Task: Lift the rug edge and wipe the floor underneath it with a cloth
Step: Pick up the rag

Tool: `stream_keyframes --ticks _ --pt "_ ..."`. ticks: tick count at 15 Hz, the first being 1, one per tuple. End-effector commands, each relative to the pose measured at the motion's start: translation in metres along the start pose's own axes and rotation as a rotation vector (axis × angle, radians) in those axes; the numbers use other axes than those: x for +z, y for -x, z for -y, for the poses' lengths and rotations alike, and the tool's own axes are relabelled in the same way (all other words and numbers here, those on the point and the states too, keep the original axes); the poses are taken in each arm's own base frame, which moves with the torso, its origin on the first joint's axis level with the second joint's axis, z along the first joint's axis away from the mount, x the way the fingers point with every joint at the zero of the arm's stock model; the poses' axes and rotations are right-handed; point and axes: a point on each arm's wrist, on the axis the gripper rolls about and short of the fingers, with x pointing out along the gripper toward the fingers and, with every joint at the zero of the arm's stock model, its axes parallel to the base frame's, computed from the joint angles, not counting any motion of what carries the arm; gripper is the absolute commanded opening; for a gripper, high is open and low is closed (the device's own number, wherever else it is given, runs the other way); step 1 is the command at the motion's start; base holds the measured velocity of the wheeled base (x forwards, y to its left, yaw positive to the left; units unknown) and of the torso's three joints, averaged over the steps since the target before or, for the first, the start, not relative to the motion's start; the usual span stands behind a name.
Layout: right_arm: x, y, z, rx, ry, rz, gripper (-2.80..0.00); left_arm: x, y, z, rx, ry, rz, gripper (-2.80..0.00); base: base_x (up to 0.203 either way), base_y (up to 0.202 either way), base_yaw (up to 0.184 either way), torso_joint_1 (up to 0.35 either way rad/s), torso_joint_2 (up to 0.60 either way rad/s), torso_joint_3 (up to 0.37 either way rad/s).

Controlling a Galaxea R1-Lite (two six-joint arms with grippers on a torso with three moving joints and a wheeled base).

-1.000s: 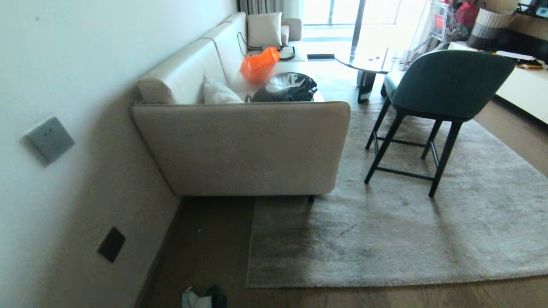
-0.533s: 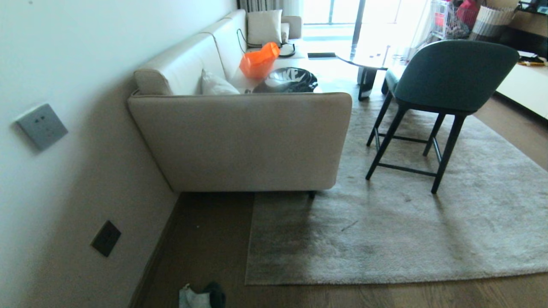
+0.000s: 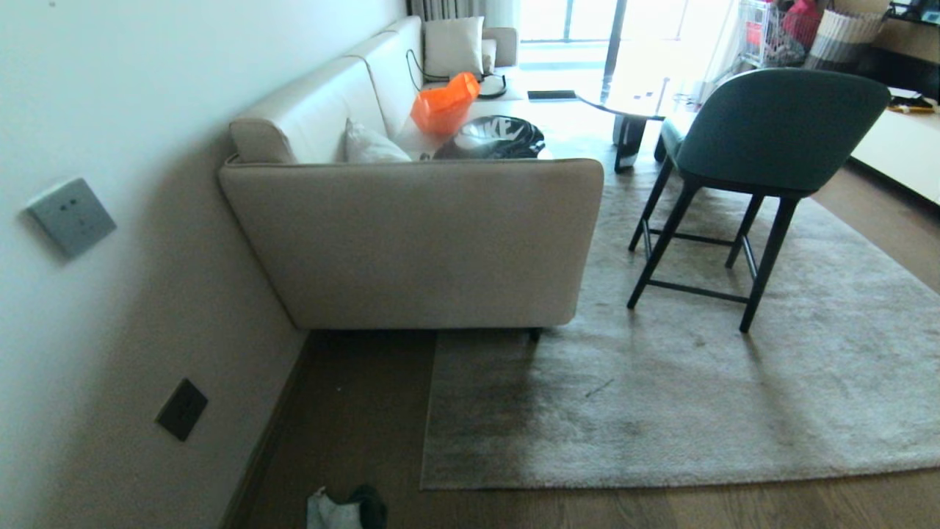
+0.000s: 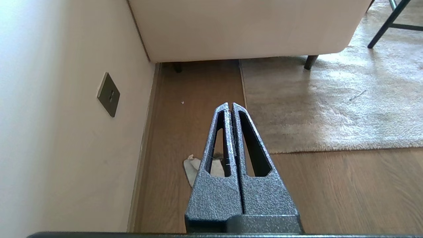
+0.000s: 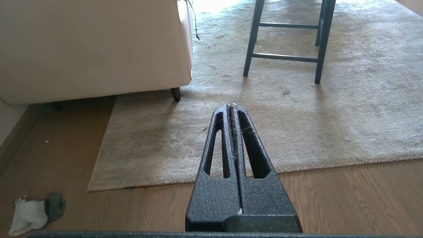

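You are looking down at a rug edge (image 3: 661,481) that is lying flat on the floor (image 3: 352,411), its straight border running across the lower part of the head view. Nothing is lifting it; no paler backing is showing anywhere. The rug's left corner is sitting just beside the bare strip of planks between the wall (image 3: 110,330) and the rug.

The cloth (image 3: 345,508) is lying on the floor near the wall, apart from the rug corner. In the head view you are only getting its top part, since the frame's lower border is cutting it off. The right wrist view is giving you the better look: the cloth (image 5: 34,213) is crumpled there, white on one side and dark on the other. In the left wrist view the left gripper (image 4: 231,105) is covering most of the cloth (image 4: 195,167), leaving only a pale scrap showing.

Neither arm is appearing in the head view. Both grippers are hanging above the floor with nothing in them. The left gripper's fingers are pressed together tip to tip. The right gripper (image 5: 231,106) is pointing over the rug edge (image 5: 185,180), fingers likewise together, with a few thin fibres clinging along the seam between them.

A dark chair (image 3: 742,169) is standing on the rug, well away from the edge. The sofa's far end and the items on it are clear enough for you to make out, despite the window light.
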Motion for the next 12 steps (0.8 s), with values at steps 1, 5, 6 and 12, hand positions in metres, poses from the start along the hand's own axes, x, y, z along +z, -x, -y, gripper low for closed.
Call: stream_keyframes --ticks 1,5,6,12 --pt "0.0001 -0.0001 0.0000 0.000 -0.001 -0.001 -2.80 -0.0001 0.0000 0.0000 0.000 0.000 -0.001 -2.80 0.000 0.000 0.000 0.000 0.00 0.000" --pt "0.0001 -0.0001 0.0000 0.000 0.000 -0.001 -2.80 -0.0001 0.0000 0.0000 0.000 0.000 -0.001 -2.80 0.000 0.000 0.000 0.023 0.09 0.095" --pt "0.0001 -0.0001 0.0000 0.000 -0.001 -0.001 -2.80 -0.0001 0.0000 0.0000 0.000 0.000 -0.001 -2.80 0.000 0.000 0.000 0.000 0.00 0.000" --pt "0.0001 -0.0001 0.0000 0.000 0.001 -0.001 -2.80 -0.0001 0.0000 0.0000 0.000 0.000 -0.001 -2.80 0.000 0.000 0.000 0.000 0.00 0.000"
